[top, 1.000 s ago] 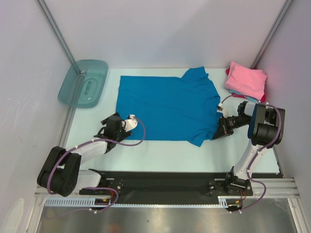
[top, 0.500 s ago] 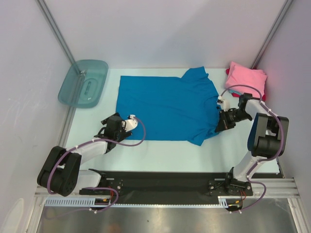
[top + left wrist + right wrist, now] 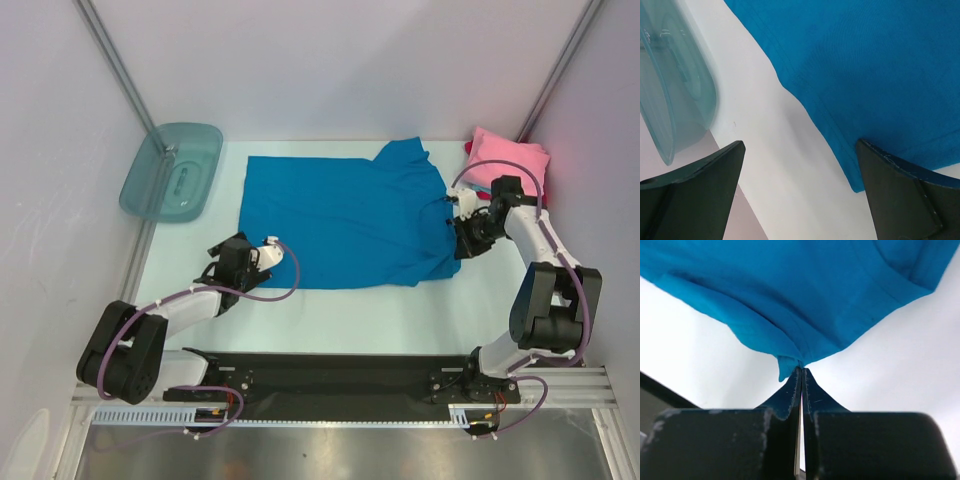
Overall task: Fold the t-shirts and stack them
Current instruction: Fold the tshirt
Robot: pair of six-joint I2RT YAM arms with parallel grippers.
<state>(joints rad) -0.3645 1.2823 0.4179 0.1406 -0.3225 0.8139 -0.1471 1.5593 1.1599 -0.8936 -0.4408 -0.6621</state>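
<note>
Blue t-shirt (image 3: 340, 225) flat, long axis left-right, neck rightward.

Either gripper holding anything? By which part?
Right gripper is shut on the blue shirt, pinching its edge on the right side, apparently the sleeve hem. Left gripper is open, holding nothing.
</note>
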